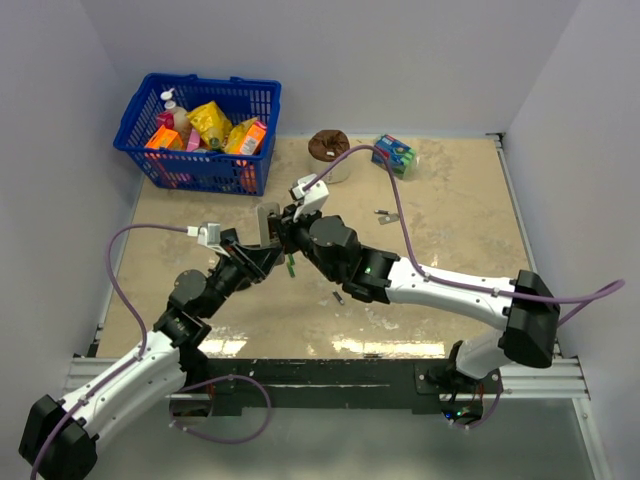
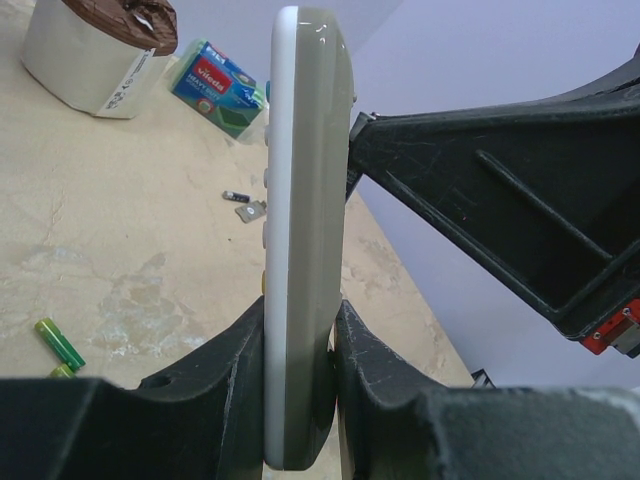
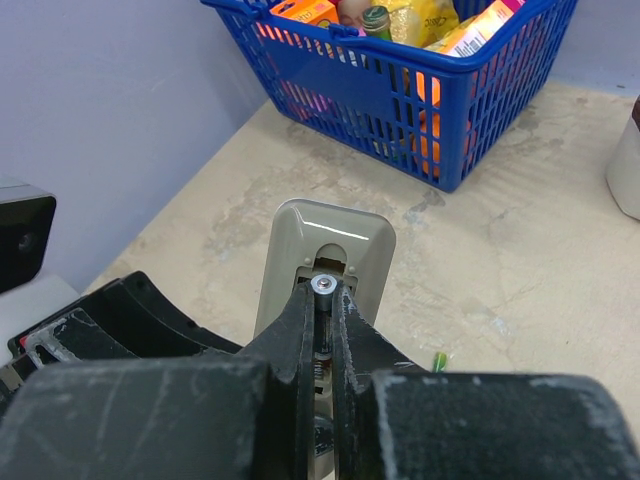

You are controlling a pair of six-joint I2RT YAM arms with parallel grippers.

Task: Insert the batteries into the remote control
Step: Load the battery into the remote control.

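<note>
My left gripper point(image 2: 298, 330) is shut on the remote control point(image 2: 300, 200), holding it upright and edge-on above the table, white face to the left and grey back to the right. In the top view the remote control point(image 1: 267, 226) stands between both grippers. My right gripper point(image 3: 322, 300) is shut on a battery point(image 3: 322, 288), whose silver tip sits at the open compartment in the remote control's grey back point(image 3: 335, 235). A loose battery point(image 2: 235, 196) lies on the table beyond, and another battery point(image 1: 338, 296) lies under my right arm.
A blue basket point(image 1: 255, 150) of packets stands at the back left. A brown-topped white pot point(image 1: 328, 150) and a green-blue pack point(image 1: 396, 153) sit at the back. Green stick-like pieces point(image 2: 58, 342) lie near the grippers. A small grey piece point(image 2: 252, 211) lies beside the far battery.
</note>
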